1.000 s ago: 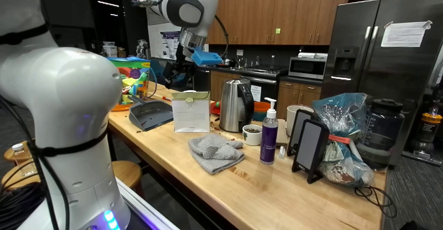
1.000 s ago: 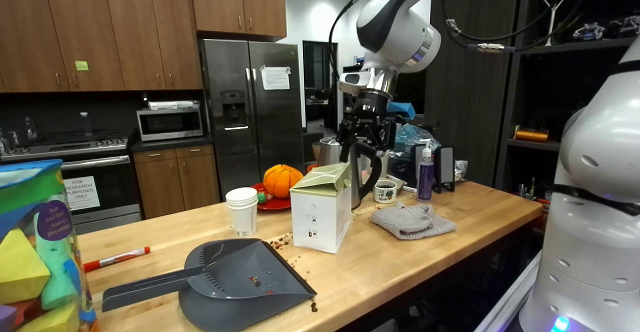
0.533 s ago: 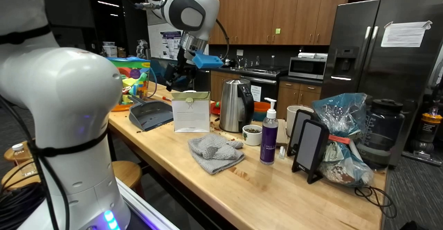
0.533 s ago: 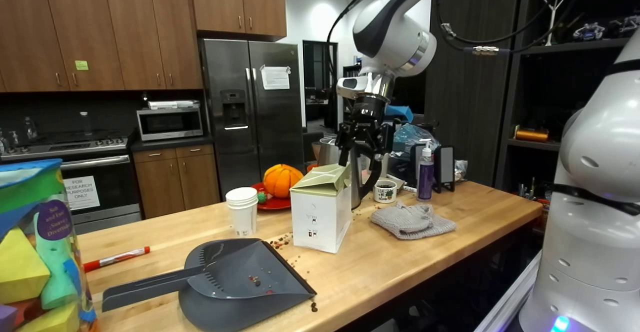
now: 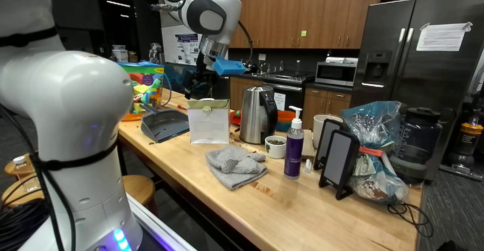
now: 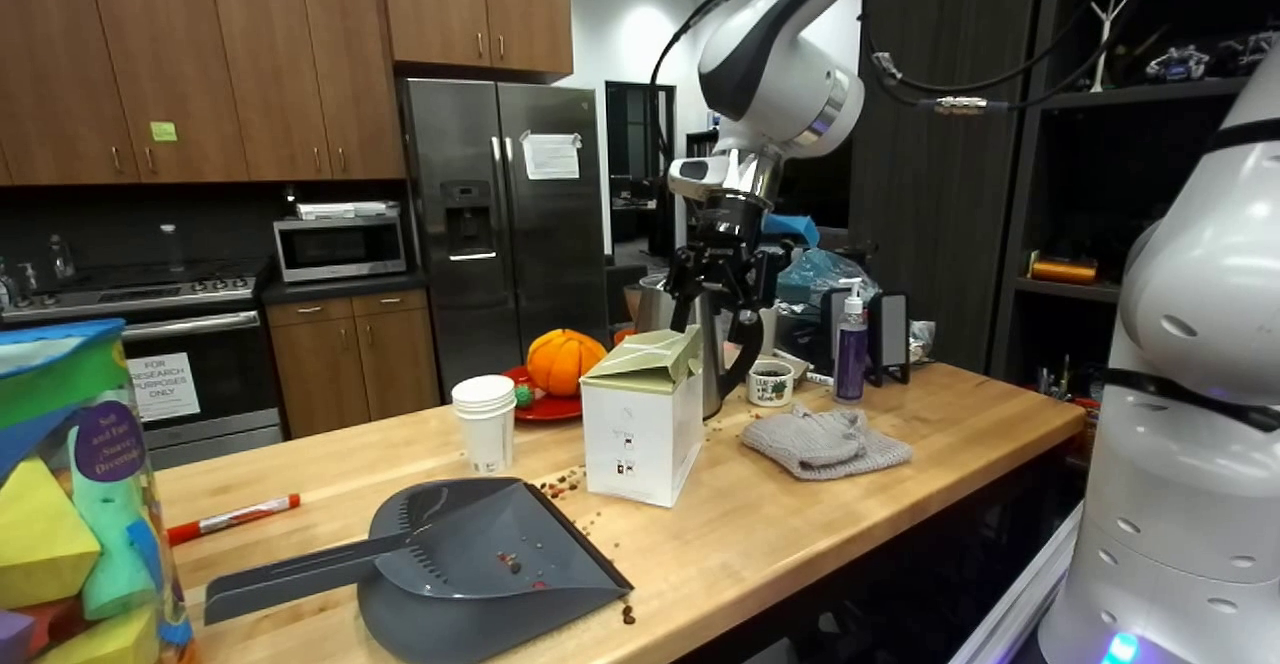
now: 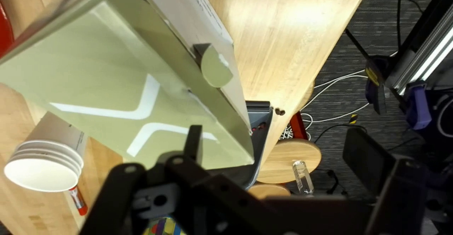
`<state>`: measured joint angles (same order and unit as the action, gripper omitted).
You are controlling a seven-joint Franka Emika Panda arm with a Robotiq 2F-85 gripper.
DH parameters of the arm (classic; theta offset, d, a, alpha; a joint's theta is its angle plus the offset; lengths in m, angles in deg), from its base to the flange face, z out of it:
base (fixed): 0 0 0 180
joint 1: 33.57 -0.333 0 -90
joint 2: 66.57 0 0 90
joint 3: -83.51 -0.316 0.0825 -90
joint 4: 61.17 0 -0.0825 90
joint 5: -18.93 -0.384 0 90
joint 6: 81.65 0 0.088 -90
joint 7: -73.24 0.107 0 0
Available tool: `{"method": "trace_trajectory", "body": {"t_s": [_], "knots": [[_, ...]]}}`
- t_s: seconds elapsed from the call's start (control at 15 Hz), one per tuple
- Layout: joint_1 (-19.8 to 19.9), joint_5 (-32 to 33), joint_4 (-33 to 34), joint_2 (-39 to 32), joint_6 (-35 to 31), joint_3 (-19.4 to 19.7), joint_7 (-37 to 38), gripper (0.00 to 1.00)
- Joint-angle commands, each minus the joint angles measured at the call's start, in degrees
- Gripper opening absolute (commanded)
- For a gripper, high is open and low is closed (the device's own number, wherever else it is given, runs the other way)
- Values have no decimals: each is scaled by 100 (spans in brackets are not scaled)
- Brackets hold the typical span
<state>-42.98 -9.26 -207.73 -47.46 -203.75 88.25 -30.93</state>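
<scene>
Wrist view, closest stuff first: the claw (image 7: pixel 274 139) is wide open, fingers (image 7: pixel 194 141) well apart, nothing gripped. One finger overlaps the corner of the white-and-green box (image 7: pixel 141 72), and tbh I can't tell if it's touching. The box stands upright on the desk (image 7: pixel 283 33), just below and beside the claw. Lid (image 7: pixel 106 86) looks down, tab (image 7: pixel 216 67) outside the front wall; no clue if it's fastened, and the inside's hidden.

Progress-wise, my read: claw's at the box, that's about it. No grip made yet, box not lifted.

Next out, in an exterior view the kettle (image 6: pixel 655 306) is partly blocked by the claw and box. The grey dustpan (image 6: pixel 440 614) has a few bits (image 6: pixel 512 562) in it, more loose on the desk; wrist view mostly hides it. Paper cups (image 6: pixel 484 434) stand stacked nearby. Farther off, the bag of foam blocks (image 6: pixel 85 374) is cut off at the edge. Way back, the fridge (image 6: pixel 555 244) has a paper (image 6: pixel 552 156) I can't read.
</scene>
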Motion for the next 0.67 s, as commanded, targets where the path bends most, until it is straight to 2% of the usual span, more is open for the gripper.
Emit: {"method": "trace_trajectory", "body": {"t_s": [0.0,0.6], "knots": [[32,-154,188,-196,-96,-7,-80,100],[98,-226,262,-376,-166,-15,-96,100]]}}
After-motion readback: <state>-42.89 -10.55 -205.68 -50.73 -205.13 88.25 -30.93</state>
